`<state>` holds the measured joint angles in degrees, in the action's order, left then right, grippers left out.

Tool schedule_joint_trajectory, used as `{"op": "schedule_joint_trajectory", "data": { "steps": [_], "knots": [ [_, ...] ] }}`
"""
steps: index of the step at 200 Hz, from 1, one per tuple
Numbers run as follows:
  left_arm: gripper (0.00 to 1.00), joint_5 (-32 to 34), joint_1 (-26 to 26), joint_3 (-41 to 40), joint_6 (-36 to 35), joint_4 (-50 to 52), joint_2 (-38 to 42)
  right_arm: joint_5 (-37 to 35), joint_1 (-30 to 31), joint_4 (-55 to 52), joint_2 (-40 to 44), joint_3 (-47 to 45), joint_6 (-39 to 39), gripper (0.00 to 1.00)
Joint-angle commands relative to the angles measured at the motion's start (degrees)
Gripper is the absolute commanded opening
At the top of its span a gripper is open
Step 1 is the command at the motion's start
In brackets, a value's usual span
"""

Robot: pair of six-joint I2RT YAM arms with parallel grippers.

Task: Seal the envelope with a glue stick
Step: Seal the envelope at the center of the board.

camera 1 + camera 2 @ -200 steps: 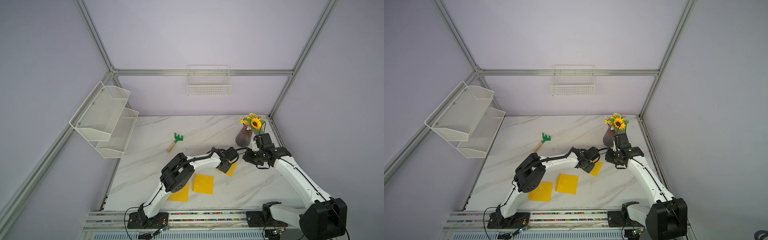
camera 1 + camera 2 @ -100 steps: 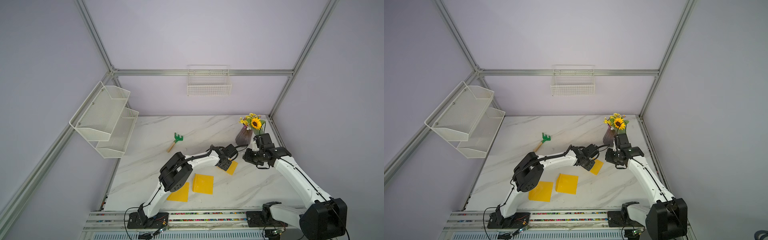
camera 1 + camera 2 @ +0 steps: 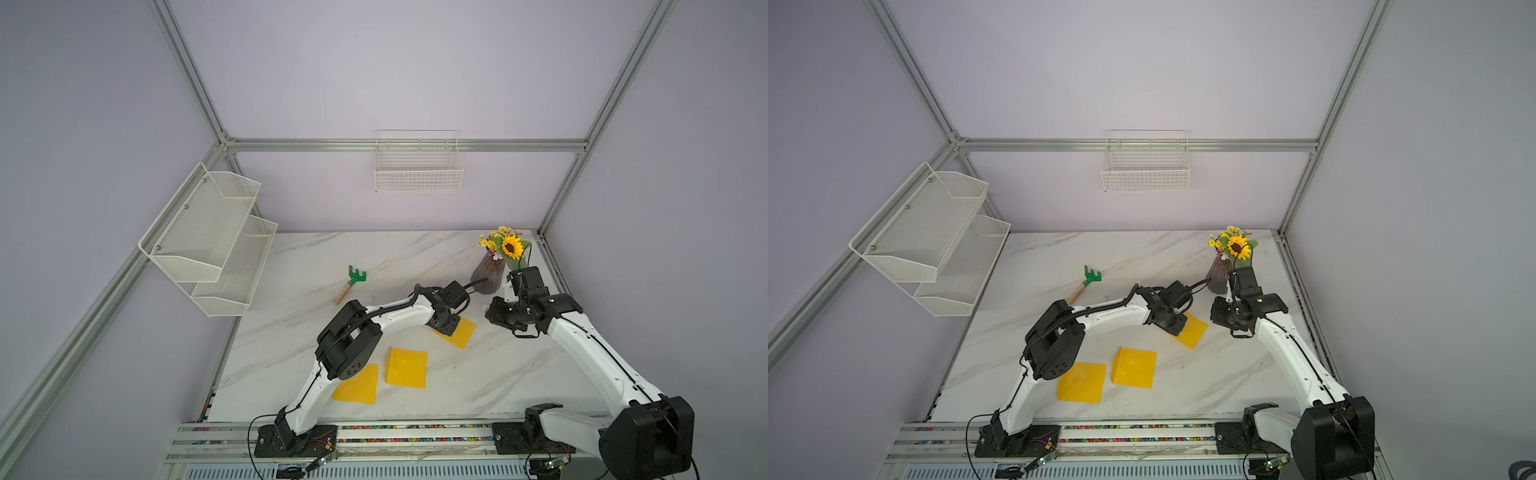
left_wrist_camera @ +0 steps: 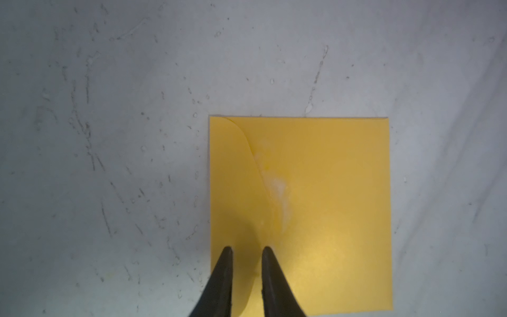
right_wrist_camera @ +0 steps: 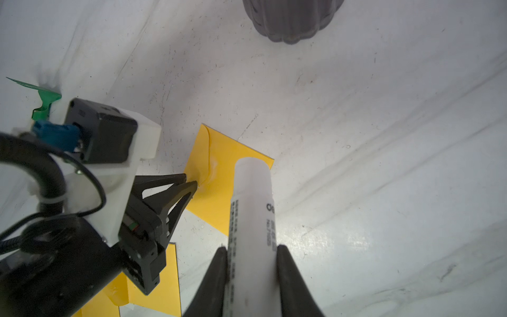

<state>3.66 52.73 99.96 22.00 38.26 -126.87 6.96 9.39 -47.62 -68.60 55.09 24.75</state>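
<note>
One yellow envelope (image 4: 315,205) lies flat on the marble table (image 4: 109,109), its curved flap folded down, with whitish smears along the flap's edge (patchy, not a clean line). The left gripper (image 4: 247,249) rests its tips on it, fingers parted by a narrow gap. The right gripper (image 5: 251,248) pinches the glue stick (image 5: 253,208), a smooth white tube with lines of dark print, near the envelope's corner.
</note>
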Motion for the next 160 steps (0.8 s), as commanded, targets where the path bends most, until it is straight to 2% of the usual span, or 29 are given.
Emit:
{"op": "schedule_joint_trajectory", "data": {
  "steps": [1, 23, 58, 160],
  "knots": [
    [0.22, -3.6, -1.1, 0.3, 2.4, -1.5, -1.1, 0.2, 0.2, 0.0, -0.2, 0.0, -0.6, 0.0],
    [0.22, -5.1, -1.6, 0.5, 2.7, -1.3, -2.2, 0.5, 0.3, 0.3, -0.2, -0.4, -0.5, 0.0],
    [0.23, -3.7, -1.4, 0.5, 1.8, -0.6, -2.5, 0.4, 0.3, 0.3, -0.1, -0.3, -0.7, 0.0],
    [0.29, 5.2, 1.0, 5.8, -0.6, 7.2, -7.0, 0.7, 0.3, 0.2, -1.0, 0.1, -0.8, 0.0]
  ]
}}
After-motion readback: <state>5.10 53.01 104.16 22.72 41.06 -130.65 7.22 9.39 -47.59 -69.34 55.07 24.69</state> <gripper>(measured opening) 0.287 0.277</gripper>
